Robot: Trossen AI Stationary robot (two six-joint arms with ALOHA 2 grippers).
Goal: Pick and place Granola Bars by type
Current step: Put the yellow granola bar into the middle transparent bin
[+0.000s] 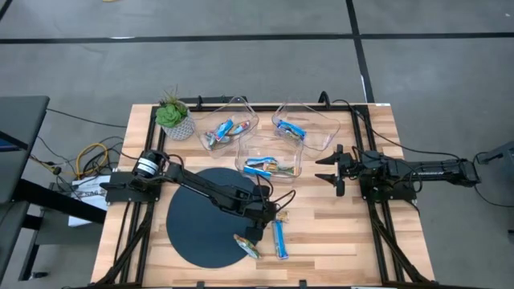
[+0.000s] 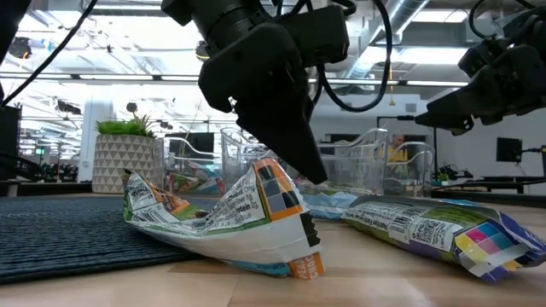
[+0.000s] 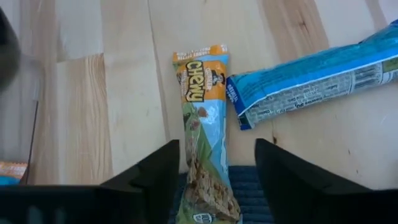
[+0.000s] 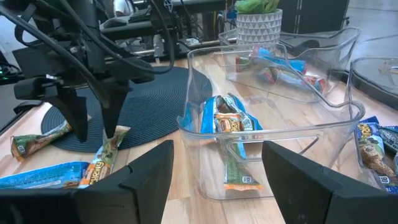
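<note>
While the left tool (image 3: 214,171) hangs open astride the orange-topped granola bar (image 3: 202,124), gripping nothing, the job as I judge it is to come straight down and pinch that bar across its narrow width. It lies half on the round dark mat (image 1: 197,217), its orange end out on the bare table (image 1: 337,233). Centre the fingers on the bar first, since the wrapper looks slippery. Just beside the mat's edge lies a blue bar (image 3: 317,78), its end nearly touching the first, and a wide finger could nudge it. Beyond the mat stand three clear bins (image 1: 269,152) already holding bars, with a potted plant (image 1: 175,116) nearby. Further out past the mat, the right tool (image 1: 329,170) waits open and empty.
</note>
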